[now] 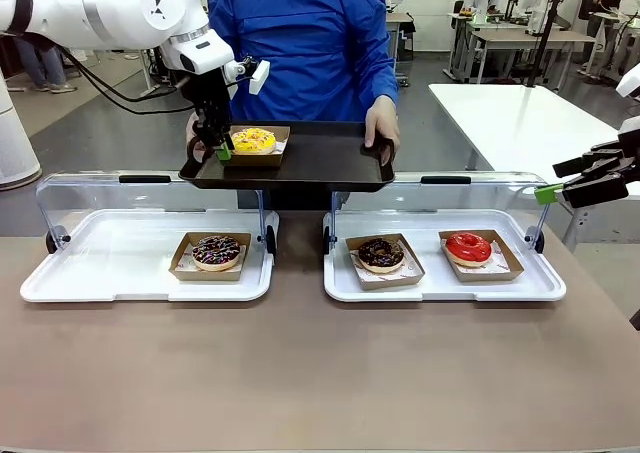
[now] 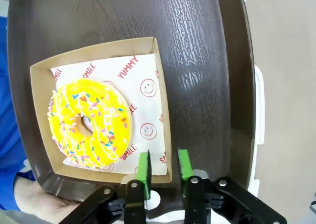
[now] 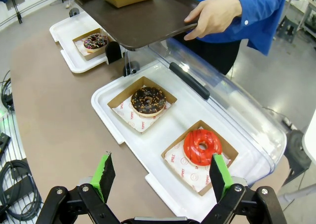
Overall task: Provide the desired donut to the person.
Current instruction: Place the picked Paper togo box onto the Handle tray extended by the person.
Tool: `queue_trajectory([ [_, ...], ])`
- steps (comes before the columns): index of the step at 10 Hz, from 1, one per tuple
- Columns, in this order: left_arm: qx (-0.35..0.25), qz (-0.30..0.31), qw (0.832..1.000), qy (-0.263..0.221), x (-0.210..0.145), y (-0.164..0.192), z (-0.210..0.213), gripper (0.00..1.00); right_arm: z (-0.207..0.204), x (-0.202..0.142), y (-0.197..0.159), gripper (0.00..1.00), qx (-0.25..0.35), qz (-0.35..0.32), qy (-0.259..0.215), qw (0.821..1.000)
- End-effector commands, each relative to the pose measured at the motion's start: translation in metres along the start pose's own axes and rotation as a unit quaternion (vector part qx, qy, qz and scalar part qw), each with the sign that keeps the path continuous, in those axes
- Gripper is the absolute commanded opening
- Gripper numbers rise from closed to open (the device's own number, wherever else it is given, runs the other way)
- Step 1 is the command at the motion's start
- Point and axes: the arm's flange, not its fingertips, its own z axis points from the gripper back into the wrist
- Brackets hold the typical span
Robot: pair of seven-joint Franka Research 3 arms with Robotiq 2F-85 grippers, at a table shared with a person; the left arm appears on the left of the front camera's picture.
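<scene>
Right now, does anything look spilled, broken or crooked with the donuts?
Nothing stands out. The yellow donut sits whole in its box on the dark tray the person holds level, just nearer one end. The sprinkled donut, chocolate donut and red donut each lie neatly in their own boxes. No spills or crumbs show.

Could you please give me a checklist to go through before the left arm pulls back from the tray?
1. Yellow donut sits in its box: ok.
2. Box rests flat on the tray: ok.
3. Person's hand grips the tray's edge: ok.
4. Left gripper has let go of the box: cannot tell; it straddles the box's corner.
5. Right gripper is open and away from the tray: ok.
</scene>
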Motion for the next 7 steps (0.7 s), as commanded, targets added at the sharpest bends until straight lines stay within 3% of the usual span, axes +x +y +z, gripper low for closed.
queue_trajectory([
  [1,-0.016,0.021,0.999,0.02,0.0013,0.0021,0.0076,1.0,-0.0018,-0.0016,-0.0014,1.0,0.004,0.005,-0.005,1.0],
  [2,-0.02,0.027,0.999,0.026,-0.0011,0.0032,0.0074,0.81,-0.0018,-0.0016,-0.0014,1.0,0.004,0.005,-0.005,1.0],
  [4,-0.032,0.035,0.999,0.024,-0.0012,0.0042,0.008,1.0,-0.0018,-0.0016,-0.0014,1.0,0.004,0.005,-0.005,1.0],
  [7,-0.045,0.036,0.998,0.022,-0.0014,0.0046,0.0122,1.0,-0.0018,-0.0016,-0.0014,1.0,0.004,0.005,-0.005,1.0],
])
